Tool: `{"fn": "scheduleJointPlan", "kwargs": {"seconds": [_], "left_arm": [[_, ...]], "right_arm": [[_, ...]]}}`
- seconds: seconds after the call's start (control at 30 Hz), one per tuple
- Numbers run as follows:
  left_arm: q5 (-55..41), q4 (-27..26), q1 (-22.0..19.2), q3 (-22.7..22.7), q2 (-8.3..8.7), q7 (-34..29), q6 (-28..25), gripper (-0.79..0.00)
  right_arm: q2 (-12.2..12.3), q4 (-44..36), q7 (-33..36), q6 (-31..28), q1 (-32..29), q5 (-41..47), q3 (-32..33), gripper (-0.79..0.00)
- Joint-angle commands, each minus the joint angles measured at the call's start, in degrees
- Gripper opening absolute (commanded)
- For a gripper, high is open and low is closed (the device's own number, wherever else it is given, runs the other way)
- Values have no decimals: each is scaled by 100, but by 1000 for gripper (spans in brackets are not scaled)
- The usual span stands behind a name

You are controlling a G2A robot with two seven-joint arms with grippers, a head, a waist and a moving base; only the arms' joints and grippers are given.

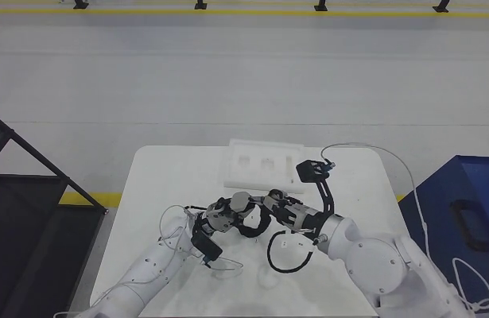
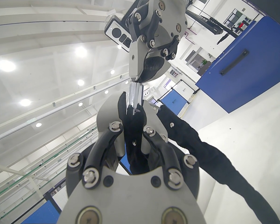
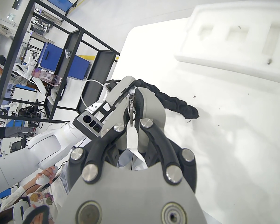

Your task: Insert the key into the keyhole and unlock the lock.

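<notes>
Now, over the middle of the table, the right gripper, pinching the key, meets the lock clamped in the left gripper at its three o'clock, long axes seemingly aligned three-to-nine.

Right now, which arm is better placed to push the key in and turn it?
Right: the right fingers pinch the key, nearly touching the chrome end of the lock, which the left fingers grip.
</notes>
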Motion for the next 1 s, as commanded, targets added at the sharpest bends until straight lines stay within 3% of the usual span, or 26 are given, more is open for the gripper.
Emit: {"fn": "scheduleJointPlan", "kwargs": {"seconds": [0.0, 0.1, 0.13, 0.17, 0.37, 0.5, 0.97], "left_arm": [[33, -3, 0, -14, -1, 5, 1, -785], [42, -5, 7, -40, -6, -3, -24, -785], [42, 3, 13, -50, -7, -19, -39, -785], [46, 10, 18, -56, -7, -34, -63, -785], [69, 41, 52, -86, -10, -160, -243, -785], [38, 44, 69, -114, -8, -272, -464, -785], [-82, -612, 155, -433, 166, -940, -2262, -785]], "right_arm": [[-7, 20, 22, 21, 19, -39, -25, -785], [-20, 54, 50, 58, 30, -40, -43, -785], [-22, 67, 63, 63, 33, -41, -39, -727], [-25, 76, 72, 68, 33, -34, -30, 0], [-21, 76, 101, 31, 2, -63, 117, 0], [-4, 65, 113, -315, -33, -111, 252, 0], [199, 729, 1496, -4020, -75, 294, 966, 0]]}}
